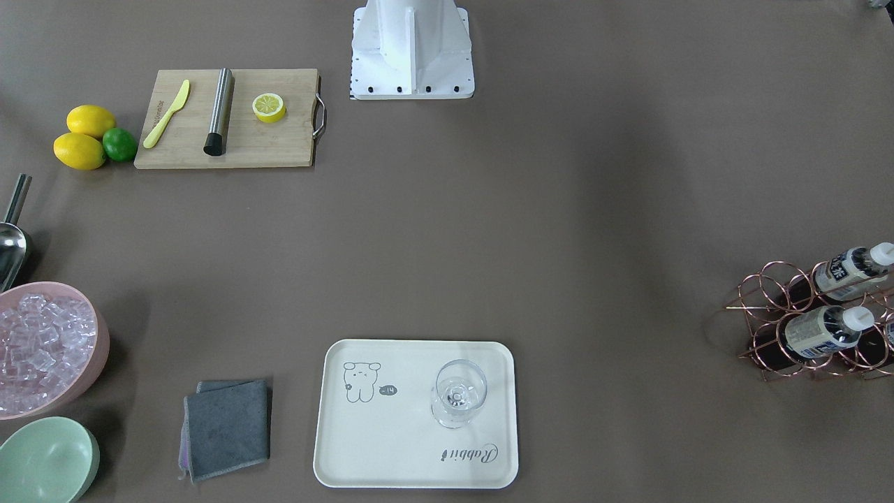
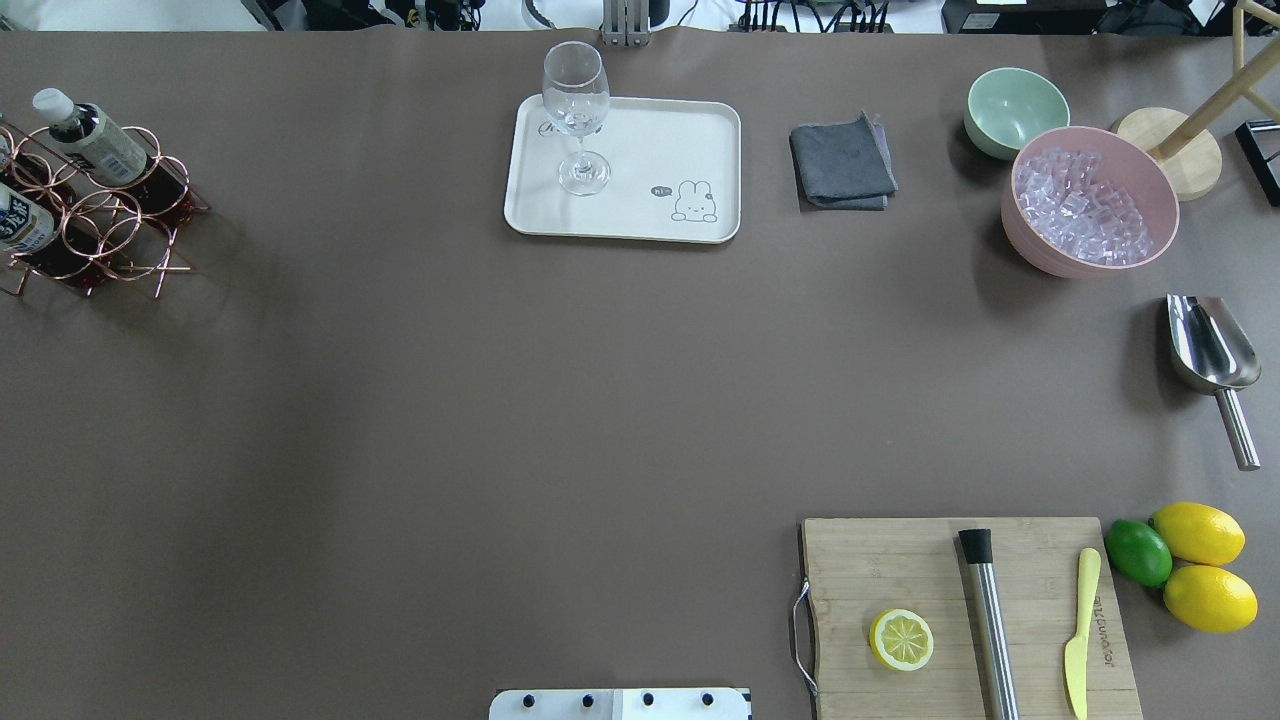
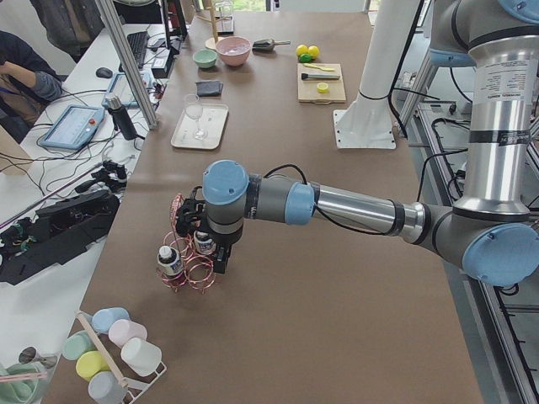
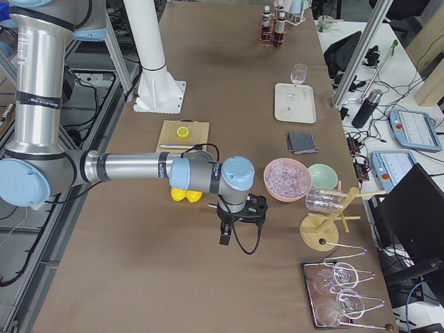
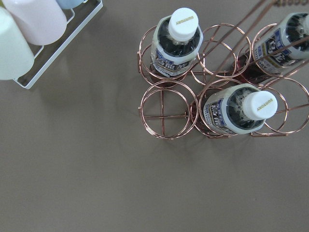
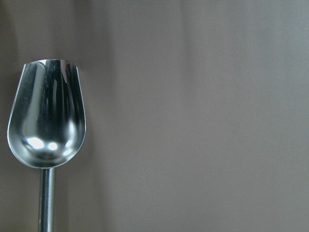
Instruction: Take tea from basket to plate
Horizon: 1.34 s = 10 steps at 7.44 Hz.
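Hovering left gripper (image 3: pixel 210 252) over rose-gold wire basket (image 5: pixel 163 116), wrist frame's upper right | step: approach | opening: cannot tell | next: close on white-capped clear tea bottle (image 5: pixel 241 108), carry to cream rectangular plate (image 1: pixel 391 447)

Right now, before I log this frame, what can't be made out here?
- Exterior left: the left gripper is dark against the basket; finger outlines unclear.
- Left wrist view: the third tea is cut by the right edge.
- Right wrist view: the scoop has its handle cut by the bottom edge.
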Tool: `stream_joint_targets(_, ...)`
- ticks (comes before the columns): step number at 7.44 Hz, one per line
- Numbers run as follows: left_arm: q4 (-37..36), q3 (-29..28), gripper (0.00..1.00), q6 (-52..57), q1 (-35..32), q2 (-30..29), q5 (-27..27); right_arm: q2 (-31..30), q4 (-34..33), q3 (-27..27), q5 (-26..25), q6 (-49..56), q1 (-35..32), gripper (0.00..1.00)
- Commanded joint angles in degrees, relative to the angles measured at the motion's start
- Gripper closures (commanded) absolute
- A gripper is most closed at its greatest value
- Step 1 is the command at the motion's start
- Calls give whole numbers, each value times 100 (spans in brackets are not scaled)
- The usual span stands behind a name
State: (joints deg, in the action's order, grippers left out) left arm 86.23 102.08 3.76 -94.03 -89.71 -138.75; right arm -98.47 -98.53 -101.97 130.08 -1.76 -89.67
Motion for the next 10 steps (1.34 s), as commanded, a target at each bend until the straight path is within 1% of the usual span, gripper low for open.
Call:
stream_joint_targets(1, -10, -4, 2, 1701, -71, -108, 15, 20, 0, 45, -87, 9, 73, 0)
stream_joint_targets(2, -36, -3, 2, 2316, -123, -187, 15, 12, 0, 37, -201, 0, 72, 0)
stream_joint_targets(3, -36, -21, 2, 3079, -176, -240, 41, 12, 0, 28, -202, 0, 72, 0)
stream_joint_targets(5, -36, -56, 2, 4084, -247, -389, 41, 12, 0, 36, -202, 0, 72, 0)
stream_joint_targets(6, -71, -74, 2, 4628, -264, -633, 41, 12, 0, 71, -202, 0, 81, 0)
stream_joint_targets(7, -80, -143, 2, 4920, -256, -836, 41, 20, 0, 80, -202, 0, 64, 0)
stream_joint_targets(8, -124, -318, 2, 5254, -230, -1108, 7, -6, 0, 46, -202, -9, 46, 0)
stream_joint_targets(9, -185, -581, 2, 5840, -195, -1476, -3, 3, 0, 45, -193, -9, 46, 0)
stream_joint_targets(10, -186, -1062, 2, 6246, -194, -1915, -20, 12, 0, 80, -202, -9, 46, 0)
